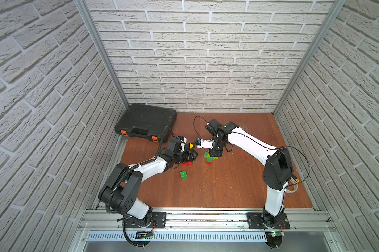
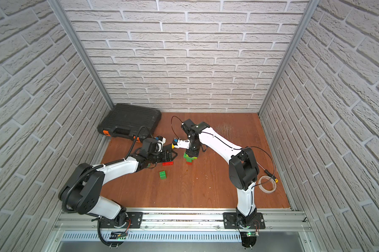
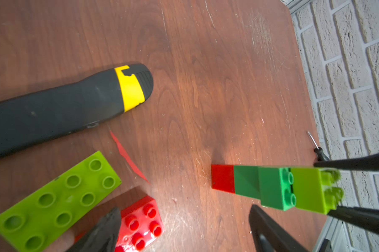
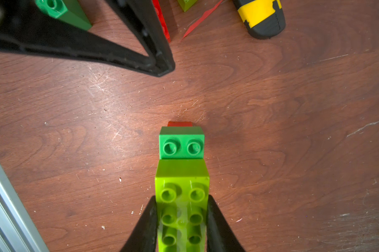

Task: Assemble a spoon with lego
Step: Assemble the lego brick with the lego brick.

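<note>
My R gripper [image 4: 182, 203] is clamped on the lime top of the part-built spoon [image 1: 209, 158], which stands upright on its red end approx mid-frame in both top views. My L gripper [image 1: 189, 157] gapes wide w/ nothing in it, over a red brick [image 3: 140, 220] & lime plate [image 3: 53, 196] just left of the spoon. A green brick [image 1: 183, 175] lies lower left.

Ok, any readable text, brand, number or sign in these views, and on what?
No legible text anywhere.
Black ribbed plastic tool case: no mark readable, too small.
Black-and-yellow utility knife handle: no lettering shows.
Stack of red, green and lime studded plastic bricks: stud tops too blurred to read.
</note>
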`<state>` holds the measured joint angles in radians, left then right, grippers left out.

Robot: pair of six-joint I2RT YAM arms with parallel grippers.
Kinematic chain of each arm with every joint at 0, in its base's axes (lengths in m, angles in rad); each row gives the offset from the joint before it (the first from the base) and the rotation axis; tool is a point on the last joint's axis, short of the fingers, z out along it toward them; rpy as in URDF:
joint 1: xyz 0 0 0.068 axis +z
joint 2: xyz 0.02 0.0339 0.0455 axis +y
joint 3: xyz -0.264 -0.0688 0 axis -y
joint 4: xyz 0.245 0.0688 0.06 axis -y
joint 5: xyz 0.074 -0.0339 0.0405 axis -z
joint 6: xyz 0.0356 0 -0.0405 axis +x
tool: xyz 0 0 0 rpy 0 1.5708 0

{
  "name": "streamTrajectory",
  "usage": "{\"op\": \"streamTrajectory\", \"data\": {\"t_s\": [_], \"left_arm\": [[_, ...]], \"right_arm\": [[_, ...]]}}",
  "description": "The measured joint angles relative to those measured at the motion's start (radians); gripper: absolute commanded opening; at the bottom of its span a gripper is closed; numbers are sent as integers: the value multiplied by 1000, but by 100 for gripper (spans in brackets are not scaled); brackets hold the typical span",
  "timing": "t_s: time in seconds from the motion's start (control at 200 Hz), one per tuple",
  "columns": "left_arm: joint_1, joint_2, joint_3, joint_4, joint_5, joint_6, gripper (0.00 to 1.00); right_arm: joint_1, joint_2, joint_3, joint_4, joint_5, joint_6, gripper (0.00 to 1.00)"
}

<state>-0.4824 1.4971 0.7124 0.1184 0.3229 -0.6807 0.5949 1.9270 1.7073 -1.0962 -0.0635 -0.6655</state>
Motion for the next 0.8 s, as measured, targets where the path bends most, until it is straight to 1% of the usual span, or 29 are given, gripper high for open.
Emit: {"op": "streamTrajectory", "data": {"t_s": [0.255,0.34,0.425,0.545,0.735,0.8], "left_arm": [[23,-66,-36,-47,-11,23,91],[29,-91,-45,-65,-18,31,91],[36,-116,-52,-81,-24,38,91],[45,-136,-52,-101,-29,50,91],[51,-150,-52,-128,-35,63,91],[51,-156,-52,-145,-43,72,91]], "right_arm": [[12,41,54,-50,29,5,18],[18,50,68,-62,40,8,20],[20,50,69,-64,43,14,25],[20,50,75,-69,41,29,37],[24,79,79,-74,19,52,51],[26,85,79,-75,16,58,54]]}}
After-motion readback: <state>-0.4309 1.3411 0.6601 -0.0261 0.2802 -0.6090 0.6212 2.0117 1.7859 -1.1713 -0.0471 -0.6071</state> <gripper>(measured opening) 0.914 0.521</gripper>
